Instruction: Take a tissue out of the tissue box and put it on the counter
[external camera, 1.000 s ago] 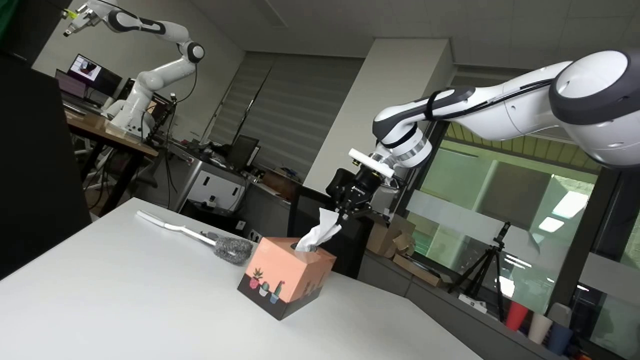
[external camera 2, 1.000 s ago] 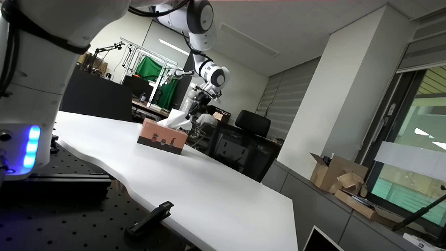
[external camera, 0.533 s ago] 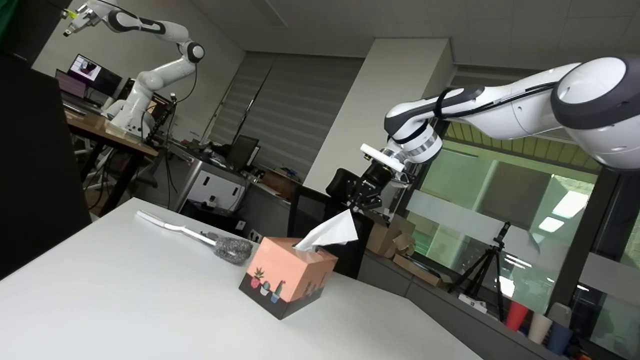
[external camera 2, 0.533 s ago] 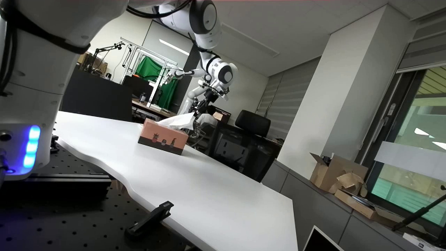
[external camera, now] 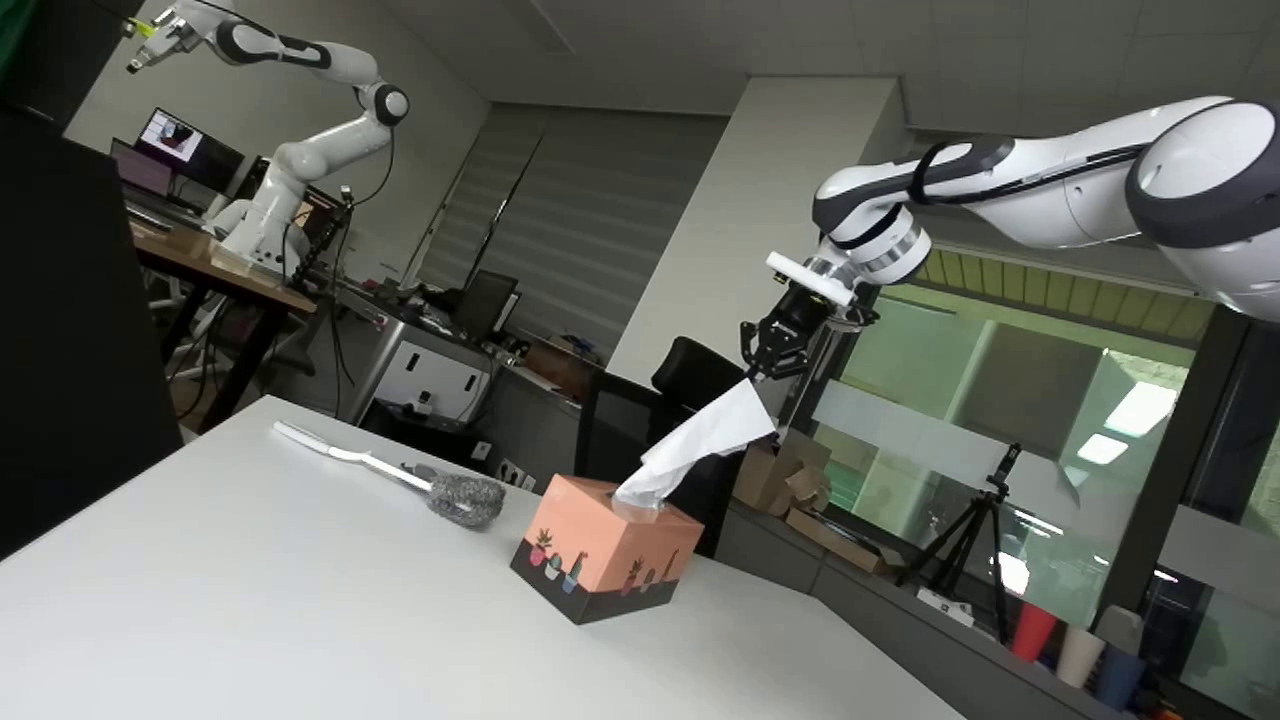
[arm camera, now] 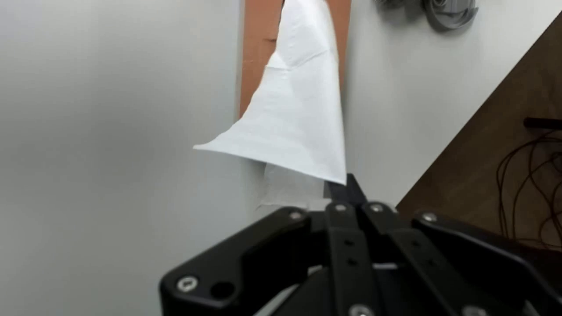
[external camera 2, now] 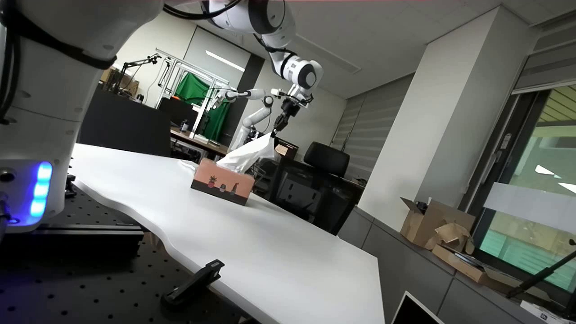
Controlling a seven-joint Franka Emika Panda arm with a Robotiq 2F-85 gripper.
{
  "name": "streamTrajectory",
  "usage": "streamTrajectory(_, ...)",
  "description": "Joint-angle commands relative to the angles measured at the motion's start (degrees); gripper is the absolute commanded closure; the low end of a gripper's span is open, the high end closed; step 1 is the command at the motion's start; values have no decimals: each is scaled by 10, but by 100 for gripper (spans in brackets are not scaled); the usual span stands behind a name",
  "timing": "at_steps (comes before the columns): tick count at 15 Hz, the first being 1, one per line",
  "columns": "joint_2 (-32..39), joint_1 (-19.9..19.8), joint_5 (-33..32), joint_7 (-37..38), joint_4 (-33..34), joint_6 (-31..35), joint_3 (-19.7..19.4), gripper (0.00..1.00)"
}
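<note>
My gripper (external camera: pixel 756 375) is shut on one corner of the white tissue (external camera: pixel 712 432), above and beside the box. It also shows in an exterior view (external camera 2: pixel 274 133) and in the wrist view (arm camera: pixel 344 188). The tissue stretches slantwise from the fingertips down to the slot of the salmon-orange tissue box (external camera: pixel 590 540); its lower end is inside the slot. In the wrist view the tissue (arm camera: pixel 303 109) fans out over the box (arm camera: pixel 255 66). The box, with its dark cactus-patterned base, stands on the pale counter (external camera: pixel 300 600), near its far edge in an exterior view (external camera 2: pixel 222 183).
A brush with a white handle and grey fuzzy head (external camera: pixel 467 500) lies on the counter beside the box. A black office chair (external camera 2: pixel 299 180) stands just past the counter's edge. A black clamp (external camera 2: pixel 193 283) sits at the near edge.
My gripper has risen and moved away from the box, pulling more tissue out of the slot. The box has slid a little along the counter in the pulling direction.
</note>
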Motion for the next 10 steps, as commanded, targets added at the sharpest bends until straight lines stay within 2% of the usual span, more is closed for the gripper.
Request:
streamTrajectory(1, -8, -10, -34, 10, 20, -53, -28, 100)
streamTrajectory(5, -15, -29, -72, 2, 25, -86, -66, 100)
streamTrajectory(10, -31, -50, -139, -119, 18, -139, -97, 100)
